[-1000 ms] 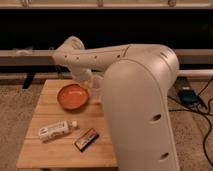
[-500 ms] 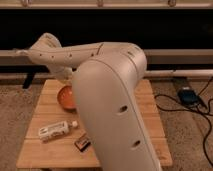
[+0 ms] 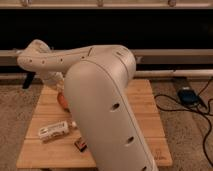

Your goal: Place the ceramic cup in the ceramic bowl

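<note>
Only a sliver of the orange-brown ceramic bowl (image 3: 62,100) shows at the back left of the wooden table (image 3: 142,107), past the edge of my large white arm (image 3: 100,100). The arm's forearm bends down from the upper left toward the bowl. My gripper (image 3: 58,88) is at the end of it, right over the bowl, and is mostly covered by the arm. The white ceramic cup is hidden from view.
A white labelled bottle (image 3: 56,130) lies on its side at the table's front left. A small dark object (image 3: 80,145) lies just right of it. A blue device (image 3: 186,95) and black cables lie on the carpet to the right. A dark wall with rails runs behind.
The arm has swung across the view and now covers more of the table and nearly all of the bowl. The bottle and the dark object have not moved.
</note>
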`<action>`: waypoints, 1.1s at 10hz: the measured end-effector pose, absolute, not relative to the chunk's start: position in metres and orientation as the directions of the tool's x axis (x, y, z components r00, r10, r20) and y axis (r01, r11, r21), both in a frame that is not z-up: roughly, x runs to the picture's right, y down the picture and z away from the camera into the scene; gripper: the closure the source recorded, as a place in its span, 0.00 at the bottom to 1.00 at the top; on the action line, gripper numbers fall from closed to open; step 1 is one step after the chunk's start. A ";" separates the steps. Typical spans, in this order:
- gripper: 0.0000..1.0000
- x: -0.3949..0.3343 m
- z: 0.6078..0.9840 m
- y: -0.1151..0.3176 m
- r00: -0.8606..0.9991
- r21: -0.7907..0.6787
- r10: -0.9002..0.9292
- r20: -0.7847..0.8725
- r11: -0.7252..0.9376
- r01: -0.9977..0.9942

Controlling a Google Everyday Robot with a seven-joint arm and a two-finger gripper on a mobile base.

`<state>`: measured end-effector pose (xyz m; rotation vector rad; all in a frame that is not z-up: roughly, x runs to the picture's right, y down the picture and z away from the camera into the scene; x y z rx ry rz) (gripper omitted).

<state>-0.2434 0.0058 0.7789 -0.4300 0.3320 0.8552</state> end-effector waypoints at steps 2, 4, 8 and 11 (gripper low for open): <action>0.25 -0.240 0.793 0.023 0.612 -0.238 0.635 -0.472 0.576 -0.782; 0.20 -0.237 0.800 0.029 0.606 -0.239 0.631 -0.485 0.571 -0.786; 0.20 -0.224 0.785 0.012 0.595 -0.214 0.652 -0.471 0.570 -0.793; 0.20 -0.204 0.748 -0.022 0.584 -0.187 0.681 -0.441 0.567 -0.802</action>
